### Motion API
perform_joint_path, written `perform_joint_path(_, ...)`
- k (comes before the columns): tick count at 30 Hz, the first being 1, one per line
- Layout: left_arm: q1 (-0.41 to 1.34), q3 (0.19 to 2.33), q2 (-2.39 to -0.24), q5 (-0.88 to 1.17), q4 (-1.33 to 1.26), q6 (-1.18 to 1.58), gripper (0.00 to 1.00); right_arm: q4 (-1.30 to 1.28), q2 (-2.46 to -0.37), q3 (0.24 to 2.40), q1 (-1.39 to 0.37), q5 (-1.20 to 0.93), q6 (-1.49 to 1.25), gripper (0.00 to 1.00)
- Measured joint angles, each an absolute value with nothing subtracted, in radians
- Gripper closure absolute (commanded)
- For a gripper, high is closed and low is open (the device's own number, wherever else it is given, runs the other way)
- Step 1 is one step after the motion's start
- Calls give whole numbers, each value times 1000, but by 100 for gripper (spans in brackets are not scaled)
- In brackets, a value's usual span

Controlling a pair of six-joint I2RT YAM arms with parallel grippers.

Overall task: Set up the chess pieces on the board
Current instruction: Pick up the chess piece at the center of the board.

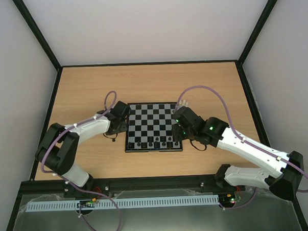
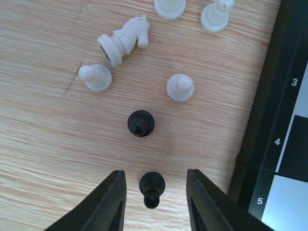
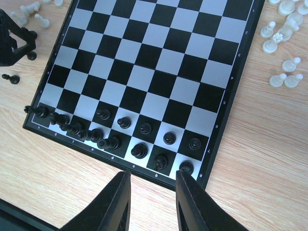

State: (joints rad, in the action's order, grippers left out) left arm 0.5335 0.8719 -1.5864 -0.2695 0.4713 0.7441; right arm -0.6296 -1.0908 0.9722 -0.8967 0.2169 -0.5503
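Observation:
The board (image 1: 152, 127) lies mid-table, with black pieces along its near rows (image 3: 139, 150). My left gripper (image 2: 154, 176) is open just left of the board's edge (image 2: 269, 144) and straddles an upright black pawn (image 2: 151, 188) without touching it. A second black pawn (image 2: 141, 123) stands just beyond it. Past that are two whitish pawns (image 2: 180, 87) (image 2: 96, 77) and a whitish knight (image 2: 122, 39) lying on its side. My right gripper (image 3: 151, 175) is open and empty over the board's near rim (image 3: 144, 175), by the black corner piece (image 3: 186, 167).
Several whitish pieces (image 3: 281, 79) stand off the board's right side, and more (image 3: 29, 12) off its left. The left gripper (image 3: 12, 41) shows there beside a loose black pawn (image 3: 10, 78). Black frame rails edge the wooden table (image 1: 81, 93).

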Motion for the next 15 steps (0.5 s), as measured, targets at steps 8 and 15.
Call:
perform_joint_path(8, 529, 861, -1592, -262, 452, 741, 72, -627, -1093, 967, -897, 217, -550, 73)
perform_joint_path(15, 529, 833, -1592, -254, 438, 742, 78, -626, -1094, 967, -897, 216, -550, 73)
